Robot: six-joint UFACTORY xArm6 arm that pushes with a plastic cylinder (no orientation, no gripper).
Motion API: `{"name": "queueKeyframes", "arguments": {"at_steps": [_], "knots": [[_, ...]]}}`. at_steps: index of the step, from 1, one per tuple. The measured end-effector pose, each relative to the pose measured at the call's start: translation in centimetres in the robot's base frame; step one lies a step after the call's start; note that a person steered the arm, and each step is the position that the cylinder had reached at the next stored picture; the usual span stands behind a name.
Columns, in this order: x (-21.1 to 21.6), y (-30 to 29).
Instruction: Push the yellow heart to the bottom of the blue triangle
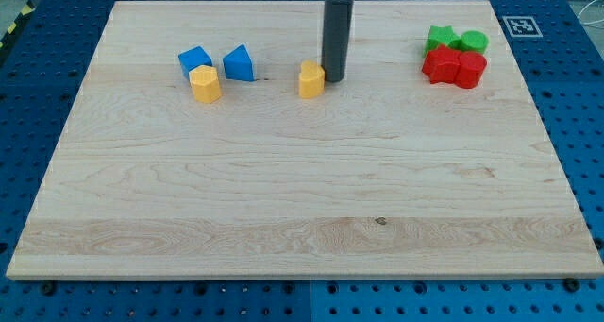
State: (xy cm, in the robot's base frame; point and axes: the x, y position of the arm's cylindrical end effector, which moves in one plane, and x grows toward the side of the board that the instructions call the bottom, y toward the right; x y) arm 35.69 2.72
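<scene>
the yellow heart point(311, 79) sits in the upper middle of the wooden board point(302, 218), and the arm's tip point(334, 79) stands just beside it on the view's right, touching or very nearly so. the arm carries no pincer at all, only a straight dark rod, so nothing is gripped; the heart is free to slide or turn. the blue triangle point(240, 63) lies to the view's left of the heart and slightly higher, with a blue block point(194, 60) of unclear shape just beyond it and a second yellow block point(205, 83) below and between the two.

the main risk, judging from this layout, is an off-centre push: the heart's rounded sides could let it spin away from the tip or slip past it. a push straight toward the view's left could also overshoot and drive the heart into the second yellow block, or knock the triangle and shift the goal. the red blocks point(454, 67) and green blocks point(457, 40) at the view's upper right stand well apart and look safe.
</scene>
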Motion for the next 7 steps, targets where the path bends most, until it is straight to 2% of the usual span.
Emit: {"name": "queueKeyframes", "arguments": {"at_steps": [3,4,6,7], "knots": [[0.3,-6.8],[0.4,-6.2],[7.2,-2.3],[7.7,-2.6]]}}
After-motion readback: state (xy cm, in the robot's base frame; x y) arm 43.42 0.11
